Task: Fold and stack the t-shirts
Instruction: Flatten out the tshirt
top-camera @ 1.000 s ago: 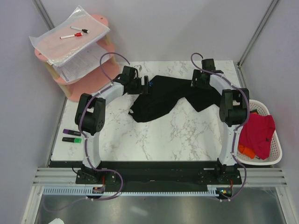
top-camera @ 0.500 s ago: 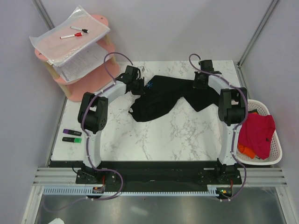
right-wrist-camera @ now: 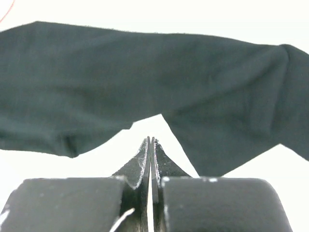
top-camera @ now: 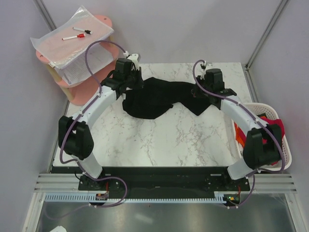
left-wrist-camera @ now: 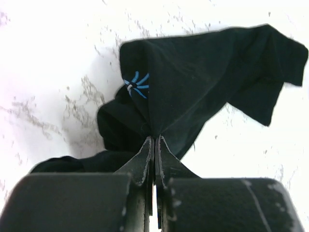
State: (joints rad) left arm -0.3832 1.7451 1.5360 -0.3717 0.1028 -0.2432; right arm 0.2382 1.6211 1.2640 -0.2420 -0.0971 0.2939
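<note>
**Top view.** One black t-shirt [top-camera: 157,96] lies rumpled across the far half of the marble surface [top-camera: 188,140], strung between the two claws. One white basket [top-camera: 287,155] sits at the surface's right edge. It holds one red t-shirt [top-camera: 277,126] and one strip of orange cloth [top-camera: 239,139]. The right arm's elbow covers most of the basket, so the shapes of those two are hard to read. One pink shelf [top-camera: 105,23] stands off the far left corner, with two pens [top-camera: 79,34] on the papers on top. The left claw [top-camera: 131,86] is at the shirt's left end and the right claw [top-camera: 207,92] at its right end. From here neither opening can be made out.

**Left wrist.** The left claw [left-wrist-camera: 154,141] is pressed together, its tips pinching a fold of the black t-shirt [left-wrist-camera: 203,82], which fans out from them. One small blue mark [left-wrist-camera: 136,86] shows on the cloth.

**Right wrist.** The right claw [right-wrist-camera: 150,141] is closed tight, finger against finger. The black t-shirt [right-wrist-camera: 120,82] stretches across beyond the tips and is cut off at both sides. A pale gap separates the tips from the cloth's edge, and I cannot tell whether any cloth is caught.
</note>
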